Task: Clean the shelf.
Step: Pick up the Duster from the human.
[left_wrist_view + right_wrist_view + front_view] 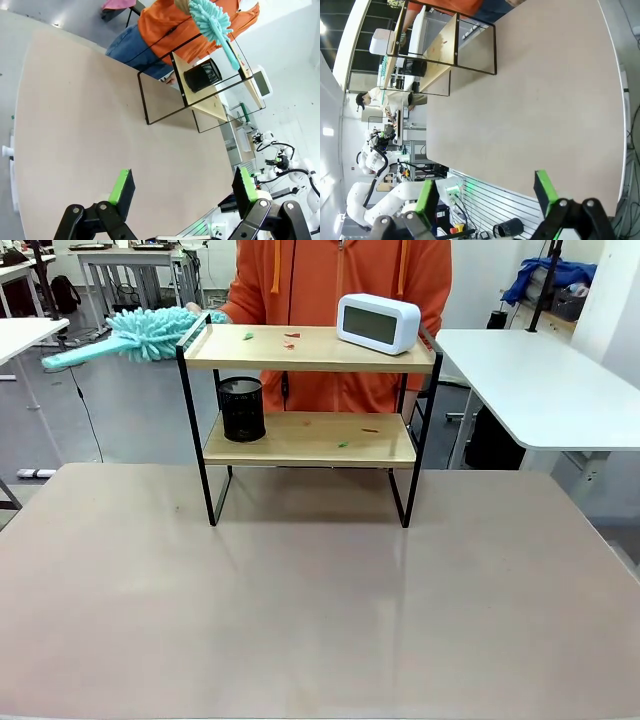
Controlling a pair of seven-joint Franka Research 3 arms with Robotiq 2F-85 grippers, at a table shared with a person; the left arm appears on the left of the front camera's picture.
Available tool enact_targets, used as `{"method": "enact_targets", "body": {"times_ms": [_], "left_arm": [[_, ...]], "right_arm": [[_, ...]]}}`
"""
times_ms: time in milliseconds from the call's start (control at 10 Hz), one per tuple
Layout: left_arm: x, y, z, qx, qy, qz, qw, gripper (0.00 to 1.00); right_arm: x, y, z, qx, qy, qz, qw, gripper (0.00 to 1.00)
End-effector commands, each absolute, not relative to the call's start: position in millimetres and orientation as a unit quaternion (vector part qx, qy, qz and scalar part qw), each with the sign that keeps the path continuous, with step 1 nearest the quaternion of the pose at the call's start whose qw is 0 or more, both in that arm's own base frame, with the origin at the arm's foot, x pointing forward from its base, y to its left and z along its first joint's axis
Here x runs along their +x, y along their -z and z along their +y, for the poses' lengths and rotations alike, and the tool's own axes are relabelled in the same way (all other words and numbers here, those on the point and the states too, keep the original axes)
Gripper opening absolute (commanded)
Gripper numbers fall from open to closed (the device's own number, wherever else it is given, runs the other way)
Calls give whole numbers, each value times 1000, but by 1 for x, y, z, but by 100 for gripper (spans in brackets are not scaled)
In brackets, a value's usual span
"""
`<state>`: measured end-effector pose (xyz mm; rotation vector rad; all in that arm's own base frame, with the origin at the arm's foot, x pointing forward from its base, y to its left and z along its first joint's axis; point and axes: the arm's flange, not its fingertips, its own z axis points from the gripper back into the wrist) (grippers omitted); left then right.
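Left gripper [183, 187], right gripper [485, 195]: jaws apart, empty; shelf [207, 102] well ahead, far across table [100, 130].

The shelf [300, 440] stands on the surface [320, 600]. A white clock [377, 323] sits at the right end of its top board, and a black mesh cup [242, 408] at the left end of its lower board. Small red and green scraps [291, 337] lie on both boards. Behind the shelf, a person in orange [340, 280] holds a teal duster [150, 335] at its top left corner.
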<state>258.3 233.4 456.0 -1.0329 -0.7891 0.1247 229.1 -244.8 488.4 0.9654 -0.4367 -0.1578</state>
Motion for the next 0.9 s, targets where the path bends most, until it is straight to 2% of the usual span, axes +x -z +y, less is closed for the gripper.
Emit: {"method": "enact_targets", "body": {"times_ms": [0, 100, 200, 500, 800], "left_arm": [[259, -458, 235, -481, -48, -378, 789, 100], [258, -456, 233, -481, -58, -367, 794, 100], [274, -475, 233, -487, -71, -340, 802, 100], [366, -546, 206, -485, -89, -309, 813, 100], [450, -567, 185, -480, -76, -256, 836, 100]], "right_arm": [[229, -488, -244, 460, 63, -215, 859, 100], [229, -488, -244, 460, 63, -215, 859, 100], [229, -488, -244, 460, 63, -215, 859, 100], [229, -488, -244, 460, 63, -215, 859, 100], [229, -488, -244, 460, 63, -215, 859, 100]]}}
